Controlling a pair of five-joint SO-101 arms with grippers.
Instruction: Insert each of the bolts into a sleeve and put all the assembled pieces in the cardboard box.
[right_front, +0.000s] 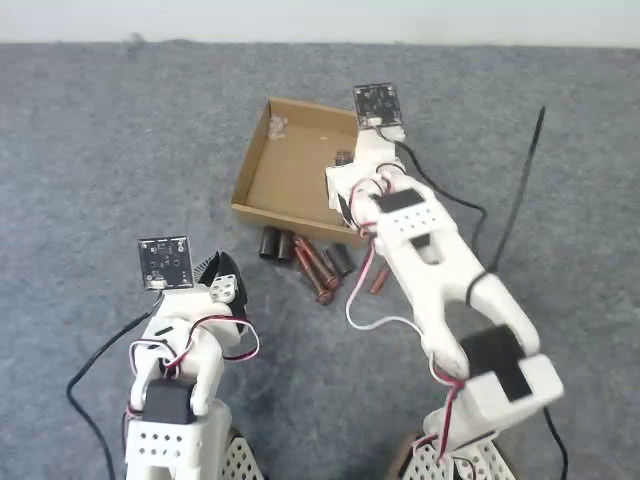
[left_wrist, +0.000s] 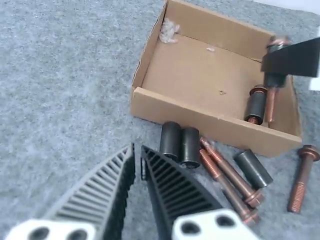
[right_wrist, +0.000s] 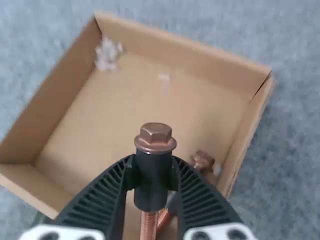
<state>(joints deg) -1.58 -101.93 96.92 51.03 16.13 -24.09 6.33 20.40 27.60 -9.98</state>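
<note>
Right wrist view: found the right gripper (right_wrist: 152, 166) clamped on a held piece (right_wrist: 151, 182), a black sleeve with a copper bolt through it, hex head up, threaded shaft poking out below the fingers. Placed it above the floor of the cardboard box (right_wrist: 50, 112); by the high view, over the box's right-hand part, near that side wall. Logged a second assembled piece (left_wrist: 257, 105) lying on the box floor just beside the held one, close to the same wall. Noted a white scrap (right_wrist: 107, 52) in the far corner of the box.

Left wrist view: saw the left gripper (left_wrist: 137, 150) with fingers nearly together, only a thin slit between them, nothing held. Placed it over the grey carpet (left_wrist: 60, 75), in front of the box and short of the loose parts.

Counted outside the box, along its near wall:
- two sleeves (left_wrist: 170, 140), side by side and touching, just beside the wall;
- two bolts (left_wrist: 225, 172), lying alongside each other next to those sleeves, heads pointing away from the box;
- third sleeve (left_wrist: 253, 168), just past the two bolts;
- lone bolt (left_wrist: 301, 180), set apart beyond that sleeve, head toward the box.
</note>
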